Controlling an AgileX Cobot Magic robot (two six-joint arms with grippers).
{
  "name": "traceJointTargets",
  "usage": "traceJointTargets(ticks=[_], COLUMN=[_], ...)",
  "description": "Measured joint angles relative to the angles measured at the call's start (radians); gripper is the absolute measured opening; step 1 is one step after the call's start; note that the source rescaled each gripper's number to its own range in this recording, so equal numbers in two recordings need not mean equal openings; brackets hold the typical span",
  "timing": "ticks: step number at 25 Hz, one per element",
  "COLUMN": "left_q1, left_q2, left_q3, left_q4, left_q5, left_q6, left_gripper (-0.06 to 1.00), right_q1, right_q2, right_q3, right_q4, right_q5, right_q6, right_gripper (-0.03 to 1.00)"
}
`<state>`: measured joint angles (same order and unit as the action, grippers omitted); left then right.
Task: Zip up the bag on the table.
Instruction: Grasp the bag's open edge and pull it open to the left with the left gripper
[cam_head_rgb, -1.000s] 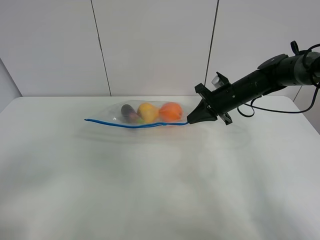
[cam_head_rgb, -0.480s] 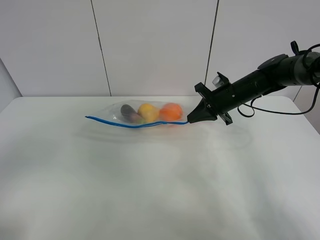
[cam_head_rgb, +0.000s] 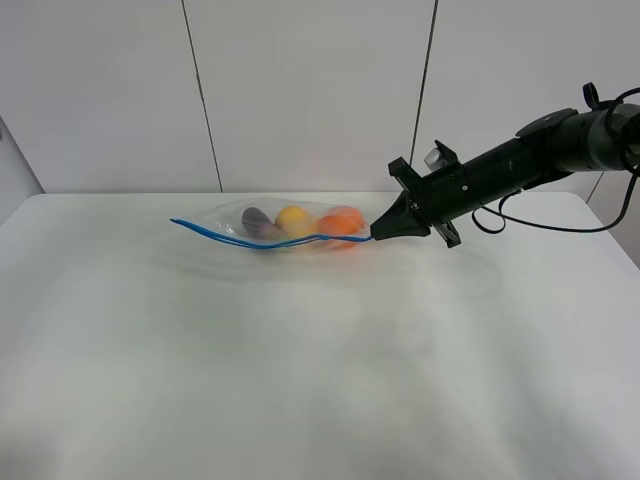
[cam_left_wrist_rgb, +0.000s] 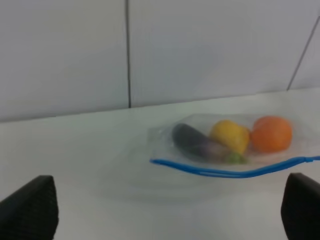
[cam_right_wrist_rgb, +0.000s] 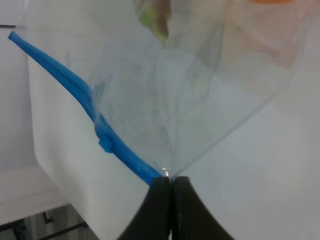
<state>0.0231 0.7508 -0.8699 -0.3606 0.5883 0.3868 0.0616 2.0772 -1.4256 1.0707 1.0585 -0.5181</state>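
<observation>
The right hand (cam_head_rgb: 375, 236), fingers pressed together, pinches the corner of the clear bag (cam_head_rgb: 290, 225) at one end of its blue zipper strip (cam_head_rgb: 255, 243). The bag sits near the far edge of the desk (cam_head_rgb: 300, 380), about midway along it, with an eggplant (cam_head_rgb: 256, 222), yellow pear (cam_head_rgb: 294, 218) and orange (cam_head_rgb: 342, 221) inside. The left hand (cam_left_wrist_rgb: 165, 215), fingers (cam_left_wrist_rgb: 27, 210) spread wide and holding nothing, faces the bag, well apart from it.

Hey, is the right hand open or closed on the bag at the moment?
Closed. The right hand has its fingers pressed together, pinching the corner of the bag where the blue zipper strip ends.
</observation>
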Motion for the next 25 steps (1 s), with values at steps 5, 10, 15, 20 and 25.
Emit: traceJointTargets(ticks=[5,10,15,20,25], left_q1=[0.000,-0.025,-0.169,-0.394,-0.612], left_q2=[0.289,0.505,0.663,0.799,0.941], left_q3=[-0.071,-0.129,-0.147,-0.147,-0.147], left_q4=[-0.151,-0.399,-0.555,-0.585,-0.586], left_q5=[-0.043,-0.053,-0.102,-0.206,-0.549], left_q6=[0.199,0.432,0.749,1.072,1.224], left_gripper=[1.00,1.00,1.00,1.00,1.00], right_q1=[0.000,0.000,0.000,0.000,0.000], right_q2=[0.000,0.000,0.000,0.000,0.000], right_q3=[0.000,0.000,0.000,0.000,0.000], right_q4=[0.000,0.000,0.000,0.000,0.000], right_q5=[0.000,0.000,0.000,0.000,0.000], right_q6=[-0.002,-0.002,-0.002,-0.002,-0.002], right_gripper=[0.00,0.00,0.00,0.00,0.00])
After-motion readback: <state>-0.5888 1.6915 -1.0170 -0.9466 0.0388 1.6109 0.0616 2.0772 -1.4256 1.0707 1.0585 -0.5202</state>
